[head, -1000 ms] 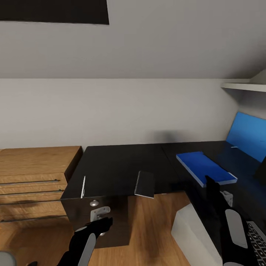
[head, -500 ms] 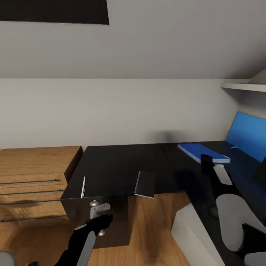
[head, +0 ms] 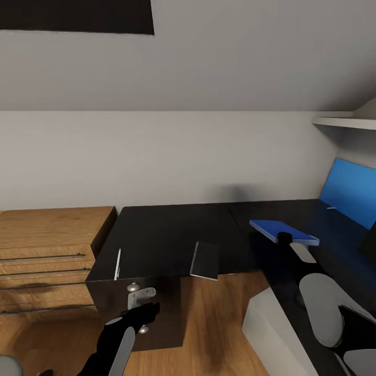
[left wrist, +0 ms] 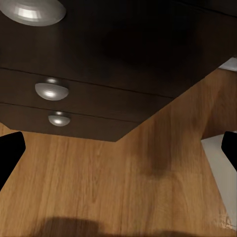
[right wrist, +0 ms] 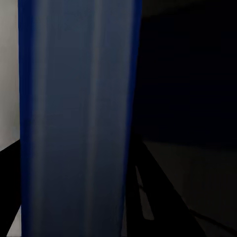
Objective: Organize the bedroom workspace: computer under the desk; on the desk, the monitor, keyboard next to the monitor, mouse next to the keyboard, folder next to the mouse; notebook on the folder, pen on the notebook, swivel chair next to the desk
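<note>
The flat bright blue folder [head: 283, 232] with white page edges sits over the right wing of the black L-shaped surface [head: 167, 235], its near edge clamped in the right end effector [head: 284, 239], which reaches in from the near right. In the right wrist view the folder [right wrist: 74, 118] runs lengthwise between the dark fingers. Near the surface's front edge lie a thin dark grey notebook [head: 204, 260] and, further left, a thin white pen [head: 117, 263]. The left end effector [head: 140, 318] hangs low before the black drawer unit [left wrist: 94, 64], fingers spread apart above the wooden floor [left wrist: 123, 187]. A light wooden dresser [head: 47, 256] stands at the left.
</note>
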Available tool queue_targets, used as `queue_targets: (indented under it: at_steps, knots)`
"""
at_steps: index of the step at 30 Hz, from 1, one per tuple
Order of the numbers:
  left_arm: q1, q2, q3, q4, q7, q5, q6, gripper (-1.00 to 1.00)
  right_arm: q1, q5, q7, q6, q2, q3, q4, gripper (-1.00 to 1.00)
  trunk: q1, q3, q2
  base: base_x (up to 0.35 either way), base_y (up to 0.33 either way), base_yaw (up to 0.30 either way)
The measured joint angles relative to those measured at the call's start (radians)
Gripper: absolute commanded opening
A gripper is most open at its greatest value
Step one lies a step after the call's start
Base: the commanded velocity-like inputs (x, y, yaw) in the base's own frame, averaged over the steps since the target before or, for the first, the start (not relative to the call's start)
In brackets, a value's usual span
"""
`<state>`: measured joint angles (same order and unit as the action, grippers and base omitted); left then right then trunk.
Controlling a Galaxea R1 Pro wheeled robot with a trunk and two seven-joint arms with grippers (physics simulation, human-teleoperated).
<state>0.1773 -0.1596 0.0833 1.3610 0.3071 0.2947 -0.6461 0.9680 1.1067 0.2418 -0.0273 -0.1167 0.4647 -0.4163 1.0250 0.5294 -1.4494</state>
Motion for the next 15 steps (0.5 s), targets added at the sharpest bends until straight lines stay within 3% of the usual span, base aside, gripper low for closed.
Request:
queue_targets:
  at_steps: [5, 15]
  knots:
    - [0.0, 0.0, 0.0, 0.0, 0.0, 0.0, 0.0, 1.0, -0.001, -0.001, -0.009, 0.0, 0.001, 0.0, 0.008, -1.0, 0.0, 0.0, 0.0, -0.005, 0.0, 0.0]
    - [0.0, 0.0, 0.017, 0.0, -0.003, 0.001, 0.0, 1.0, 0.0, -0.014, -0.013, 0.001, -0.001, -0.008, 0.039, -1.0, 0.0, 0.0, 0.0, -0.162, 0.0, 0.0]
